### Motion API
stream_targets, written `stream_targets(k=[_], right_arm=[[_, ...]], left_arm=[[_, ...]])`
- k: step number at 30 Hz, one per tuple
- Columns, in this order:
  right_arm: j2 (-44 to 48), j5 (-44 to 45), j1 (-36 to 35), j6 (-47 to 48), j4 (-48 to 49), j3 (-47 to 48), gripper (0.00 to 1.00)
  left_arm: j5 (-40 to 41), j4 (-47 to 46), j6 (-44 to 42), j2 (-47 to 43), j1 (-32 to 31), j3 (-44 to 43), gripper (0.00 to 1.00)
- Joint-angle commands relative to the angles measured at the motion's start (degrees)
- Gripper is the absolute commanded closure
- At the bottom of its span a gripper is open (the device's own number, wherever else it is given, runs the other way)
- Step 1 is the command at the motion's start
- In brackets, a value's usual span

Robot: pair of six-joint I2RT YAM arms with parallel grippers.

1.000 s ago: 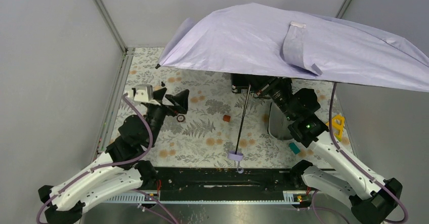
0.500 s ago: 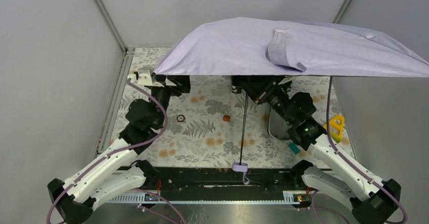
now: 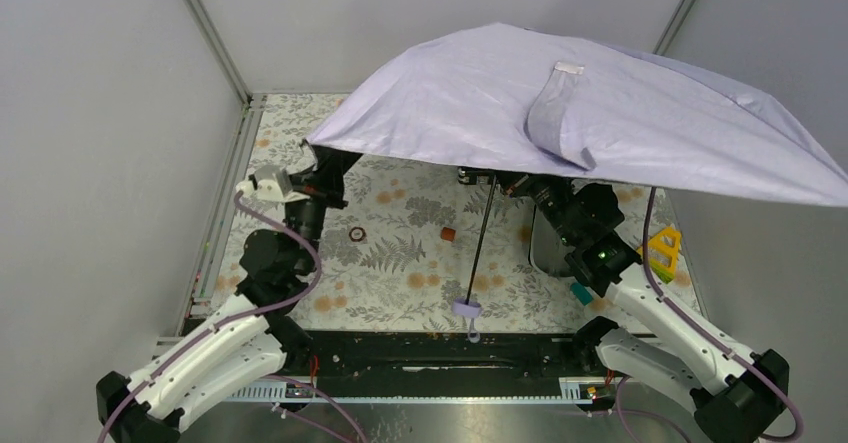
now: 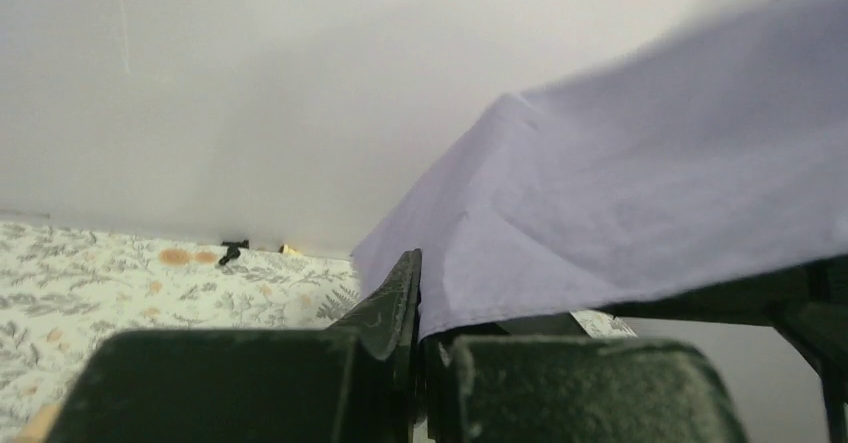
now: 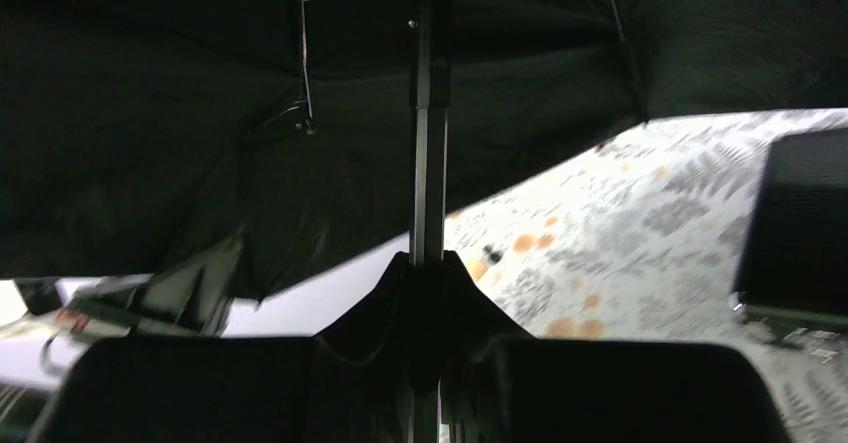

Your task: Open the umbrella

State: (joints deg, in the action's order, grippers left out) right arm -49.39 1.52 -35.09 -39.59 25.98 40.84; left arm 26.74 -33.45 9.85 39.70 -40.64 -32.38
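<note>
Left gripper [image 4: 419, 298]: fingers pressed together. In the left wrist view the lavender canopy [image 4: 640, 193] hem runs straight into the seam between them, so it reads as a pinch on the fabric, not an empty close. A second ago those jaws stood wide, high over the table [image 3: 400, 263] and clear of the cloth. Since then the arm has gone up to the canopy's near-left rim and shut there.

Right gripper [image 5: 428, 268]: narrow, clamped round the black shaft [image 5: 430, 163] just under the ribs. No change in that grip over the last second.

The umbrella [image 3: 570, 103] hangs in the air over the far half of the table. The canopy is spread wide and tilted, higher at the middle than it was half a second ago. The shaft slopes down towards you, and the handle knob [image 3: 466, 308] sits just off the near edge.

My read is that you're nearly done. With both ends held, you can tension the rim against the shaft. The runner is hidden, so I can't tell whether it has latched. Pull gently, since the hem could slip out or a rib could bend.
</note>
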Motion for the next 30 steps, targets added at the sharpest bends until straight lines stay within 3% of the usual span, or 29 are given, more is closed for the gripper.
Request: stream_targets(k=[1, 6, 11, 12, 15, 18, 24, 30], right_arm=[[-3.04, 11.52, 0.29, 10.25, 13.59, 2.24, 1.00], [-10.87, 13.54, -0.09, 14.08, 20.08, 5.23, 1.00], [-16.00, 11.62, -0.70, 19.91, 21.62, 9.83, 1.00], [-16.41, 9.97, -0.75, 21.08, 21.80, 10.32, 1.00], [-17.54, 3.65, -0.67, 23.85, 21.95, 11.56, 1.00], [-19.26, -1.21, -0.65, 25.00, 21.77, 13.08, 1.00], [-24.80, -13.24, -0.24, 23.91, 21.74, 19.62, 1.00], [-30.86, -23.41, 3.16, 22.25, 14.57, 30.65, 1.00]], left_arm=[[1.83, -1.11, 4.18, -8.94, 0.16, 6.96, 1.00], [-3.39, 7.24, 8.44, -14.18, 0.18, 10.17, 1.00], [-7.22, 16.21, 9.80, -16.54, 0.16, 8.14, 1.00], [-7.85, 18.87, 9.92, -17.18, 0.21, 6.84, 0.92], [-9.24, 27.87, 10.27, -18.92, 0.16, 2.95, 0.52], [-10.01, 38.20, 12.81, -20.95, 0.18, -1.09, 0.27], [-15.33, 57.67, 14.89, -24.58, 0.20, -9.57, 0.04], [-23.22, 68.12, 9.44, -28.55, 0.17, -12.91, 0.01]])
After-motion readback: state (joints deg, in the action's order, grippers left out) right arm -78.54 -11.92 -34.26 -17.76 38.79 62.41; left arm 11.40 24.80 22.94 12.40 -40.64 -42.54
